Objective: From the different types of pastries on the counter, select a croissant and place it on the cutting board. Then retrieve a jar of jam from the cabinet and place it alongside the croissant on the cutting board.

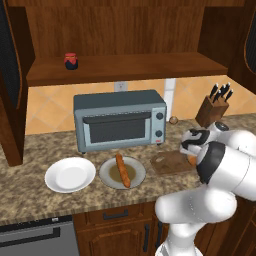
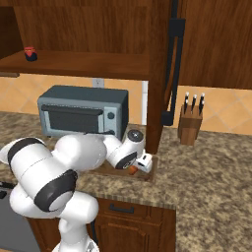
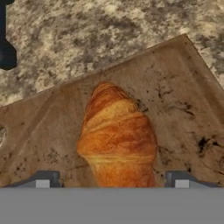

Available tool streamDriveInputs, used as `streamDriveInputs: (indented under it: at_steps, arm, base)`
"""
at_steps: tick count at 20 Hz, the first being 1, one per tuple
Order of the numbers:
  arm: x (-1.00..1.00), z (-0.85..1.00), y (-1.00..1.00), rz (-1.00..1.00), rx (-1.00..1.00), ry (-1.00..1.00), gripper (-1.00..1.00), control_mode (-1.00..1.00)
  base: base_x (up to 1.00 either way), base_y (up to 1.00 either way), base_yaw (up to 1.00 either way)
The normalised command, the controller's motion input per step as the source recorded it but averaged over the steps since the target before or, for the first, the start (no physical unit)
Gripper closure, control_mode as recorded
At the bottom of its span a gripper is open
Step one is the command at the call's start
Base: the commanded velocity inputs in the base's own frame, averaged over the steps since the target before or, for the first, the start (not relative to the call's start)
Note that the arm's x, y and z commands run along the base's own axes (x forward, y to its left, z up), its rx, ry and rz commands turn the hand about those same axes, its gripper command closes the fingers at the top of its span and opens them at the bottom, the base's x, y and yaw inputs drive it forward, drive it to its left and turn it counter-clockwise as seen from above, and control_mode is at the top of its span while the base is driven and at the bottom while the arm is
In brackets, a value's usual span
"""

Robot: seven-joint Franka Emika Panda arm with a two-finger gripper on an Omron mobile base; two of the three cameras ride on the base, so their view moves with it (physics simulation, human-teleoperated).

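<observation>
The croissant (image 3: 117,135) lies on the dark wooden cutting board (image 3: 175,96), golden-brown and plump. My gripper (image 3: 112,181) hangs just over it, open, one fingertip on each side with a gap to the pastry. In the left base view the gripper (image 1: 192,154) sits low over the cutting board (image 1: 167,162) at the right of the counter (image 1: 30,200), an orange bit of croissant (image 1: 191,160) showing under it. The jar of jam (image 1: 71,60), red-lidded, stands at the left of the cabinet (image 1: 130,67) shelf. The other pastry, a long stick (image 1: 122,170), rests on a plate.
A grey toaster oven (image 1: 120,120) stands at the back of the counter under the shelf. A white plate (image 1: 70,175) and a brownish plate (image 1: 107,176) lie left of the board. A knife block (image 1: 212,110) stands at the back right.
</observation>
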Motion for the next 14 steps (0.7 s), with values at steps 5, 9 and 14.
streamDriveInputs:
  at_steps: [5, 9, 14]
  arm:
    - [0.07, 0.44, 0.00, 0.00, 0.00, -0.16, -1.00, -1.00]
    - [0.00, 0.36, 0.00, 0.00, 0.00, -0.17, -1.00, -1.00]
    - [0.00, 0.38, 0.00, 0.00, 0.00, -0.20, -1.00, -1.00]
  base:
    - [0.00, 0.00, 0.00]
    - [0.00, 0.00, 0.00]
    - [0.00, 0.00, 0.00]
